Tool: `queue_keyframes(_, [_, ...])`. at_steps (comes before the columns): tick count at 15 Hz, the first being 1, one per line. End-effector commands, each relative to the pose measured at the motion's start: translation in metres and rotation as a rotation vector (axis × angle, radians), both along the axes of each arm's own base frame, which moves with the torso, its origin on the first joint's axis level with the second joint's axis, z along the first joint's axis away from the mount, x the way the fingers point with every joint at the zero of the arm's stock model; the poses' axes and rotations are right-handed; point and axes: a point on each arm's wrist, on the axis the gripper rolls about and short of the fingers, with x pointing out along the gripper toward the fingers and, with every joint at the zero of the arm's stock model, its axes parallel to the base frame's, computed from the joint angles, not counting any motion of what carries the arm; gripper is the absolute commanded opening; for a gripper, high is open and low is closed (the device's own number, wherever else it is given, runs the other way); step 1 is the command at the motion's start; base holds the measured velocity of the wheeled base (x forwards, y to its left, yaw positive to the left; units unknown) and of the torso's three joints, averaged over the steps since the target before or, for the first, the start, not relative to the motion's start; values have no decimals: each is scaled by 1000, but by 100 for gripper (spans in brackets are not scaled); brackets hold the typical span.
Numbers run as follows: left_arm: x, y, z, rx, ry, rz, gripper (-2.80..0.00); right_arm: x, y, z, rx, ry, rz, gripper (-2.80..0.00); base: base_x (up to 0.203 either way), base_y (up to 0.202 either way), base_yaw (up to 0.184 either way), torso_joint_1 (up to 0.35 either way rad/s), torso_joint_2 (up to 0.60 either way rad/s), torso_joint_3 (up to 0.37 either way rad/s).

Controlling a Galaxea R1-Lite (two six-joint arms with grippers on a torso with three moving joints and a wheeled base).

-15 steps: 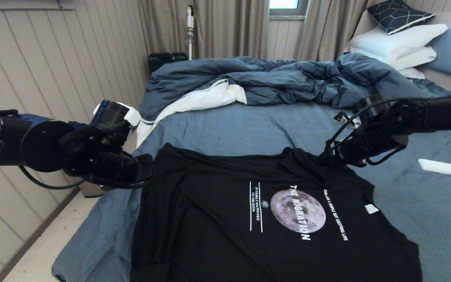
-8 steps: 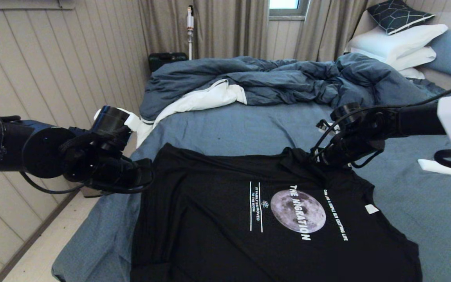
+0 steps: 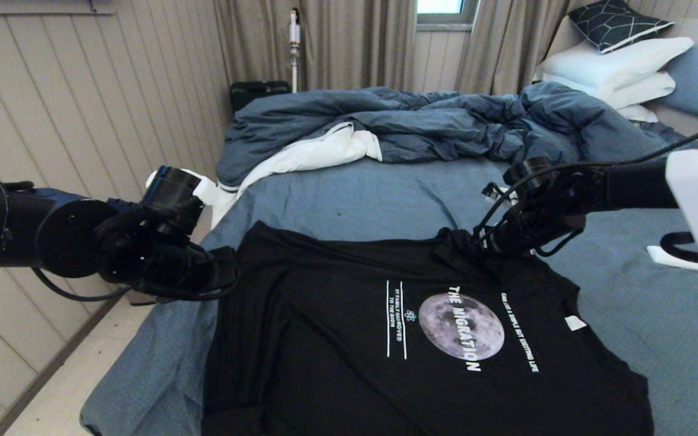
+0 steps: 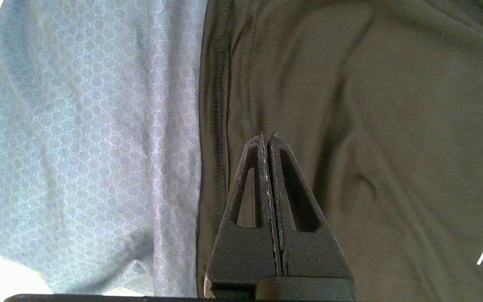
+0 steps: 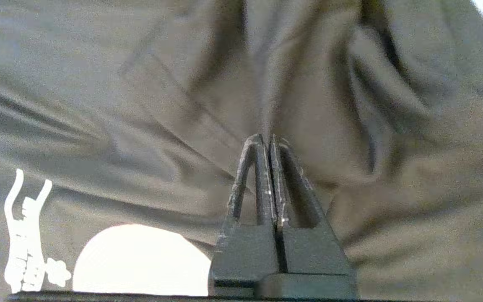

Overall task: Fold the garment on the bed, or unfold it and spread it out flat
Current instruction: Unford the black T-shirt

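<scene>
- The black T-shirt (image 3: 422, 339) is seen spread print-up on the near part of the bed (image 3: 349, 194); the step in hand is judged to be gripping its far edge.
- The right hand (image 3: 487, 242) is pressed together at a bunched fold on the far right shoulder; whether cloth is caught cannot be told.
- The left hand (image 4: 268, 138) is pressed together, empty, at the far left hem.
- A firm pinch is called for next.

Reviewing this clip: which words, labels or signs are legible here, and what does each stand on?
"THE MIGRATION": white capitals across the grey moon print on the large black T-shirt.
Small white lines of print beside the two vertical bars: too small to read.
Curved white line near the neckline: too small to read.
Small white neck label: no text visible.
</scene>
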Motion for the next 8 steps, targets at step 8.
queue_keyframes(8, [3,1,1,-47,2,-14,-280,21,-4,28,-33,-168,-66,-280,0,0,0,0,0,0])
